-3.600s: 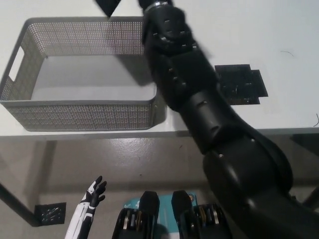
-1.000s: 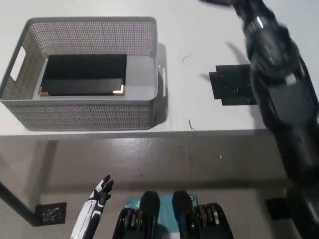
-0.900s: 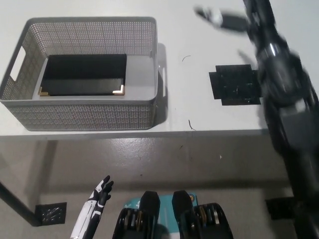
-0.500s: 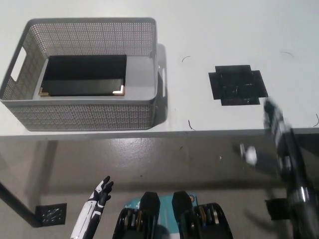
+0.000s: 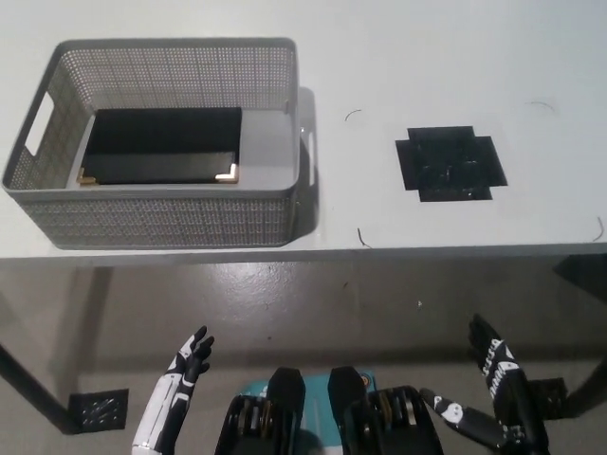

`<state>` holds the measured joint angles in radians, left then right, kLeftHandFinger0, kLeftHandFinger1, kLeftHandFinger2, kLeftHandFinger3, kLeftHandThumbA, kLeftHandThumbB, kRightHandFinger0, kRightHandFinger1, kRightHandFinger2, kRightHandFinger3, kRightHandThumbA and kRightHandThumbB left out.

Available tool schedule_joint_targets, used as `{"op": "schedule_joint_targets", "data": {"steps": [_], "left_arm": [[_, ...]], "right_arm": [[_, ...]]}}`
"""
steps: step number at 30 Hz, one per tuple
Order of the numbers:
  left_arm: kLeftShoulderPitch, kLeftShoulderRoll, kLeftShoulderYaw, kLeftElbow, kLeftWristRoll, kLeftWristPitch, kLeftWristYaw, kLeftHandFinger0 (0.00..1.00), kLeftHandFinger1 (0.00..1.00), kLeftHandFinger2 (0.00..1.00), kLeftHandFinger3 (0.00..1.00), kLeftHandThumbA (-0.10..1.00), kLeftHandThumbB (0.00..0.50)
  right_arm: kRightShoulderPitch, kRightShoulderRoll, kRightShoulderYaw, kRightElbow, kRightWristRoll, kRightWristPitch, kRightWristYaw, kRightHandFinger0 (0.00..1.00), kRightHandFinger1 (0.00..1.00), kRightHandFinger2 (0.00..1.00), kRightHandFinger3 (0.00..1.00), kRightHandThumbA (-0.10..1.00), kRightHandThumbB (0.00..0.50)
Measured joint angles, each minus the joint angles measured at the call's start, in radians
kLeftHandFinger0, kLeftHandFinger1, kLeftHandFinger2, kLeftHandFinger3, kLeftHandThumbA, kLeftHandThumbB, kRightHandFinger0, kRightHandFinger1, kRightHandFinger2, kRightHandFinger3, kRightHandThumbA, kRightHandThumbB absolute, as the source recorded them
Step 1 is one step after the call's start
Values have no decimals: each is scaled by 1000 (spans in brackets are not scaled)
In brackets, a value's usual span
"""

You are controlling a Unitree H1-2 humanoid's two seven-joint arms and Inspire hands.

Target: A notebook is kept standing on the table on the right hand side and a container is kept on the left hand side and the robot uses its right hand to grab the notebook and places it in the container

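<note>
Upper left of frame, you see the notebook (image 5: pixel 159 145) lying flat inside the basket (image 5: pixel 171 218) on the table (image 5: pixel 427 57). Right of it, a black tape patch (image 5: pixel 450 163). Lower right, your right hand (image 5: pixel 493 398), fingers spread, empty. Lower left, left hand (image 5: pixel 188 358), fingers apart, resting.

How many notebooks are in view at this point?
1. The black notebook lies flat inside the grey basket on the left of the table; none elsewhere, though the basket's near wall could hide something small.
</note>
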<state>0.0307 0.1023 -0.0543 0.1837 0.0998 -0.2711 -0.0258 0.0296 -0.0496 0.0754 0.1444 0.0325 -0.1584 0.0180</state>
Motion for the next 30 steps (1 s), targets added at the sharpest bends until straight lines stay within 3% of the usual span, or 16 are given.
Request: {"op": "schedule_joint_targets", "data": {"steps": [4,14,24,27,30], "left_arm": [[-36,0,0,1,0,0,0,1000,1000,1000,1000,1000,287],[-58,0,0,13,0,0,0,1000,1000,1000,1000,1000,249],[-59,0,0,14,1,0,0,1000,1000,1000,1000,1000,235],[-59,0,0,14,1,0,0,1000,1000,1000,1000,1000,226],[-59,0,0,14,1,0,0,1000,1000,1000,1000,1000,214]], "right_arm": [[-42,-8,-7,25,12,-6,15,1000,1000,1000,1000,918,226],[-56,-26,-18,33,36,-5,42,1000,1000,1000,1000,847,148],[-58,-29,-19,33,35,7,43,1000,1000,1000,1000,820,139],[-60,-30,-19,33,33,13,43,1000,1000,1000,1000,819,160],[-60,-30,-19,31,30,22,43,1000,1000,1000,1000,825,144]]}}
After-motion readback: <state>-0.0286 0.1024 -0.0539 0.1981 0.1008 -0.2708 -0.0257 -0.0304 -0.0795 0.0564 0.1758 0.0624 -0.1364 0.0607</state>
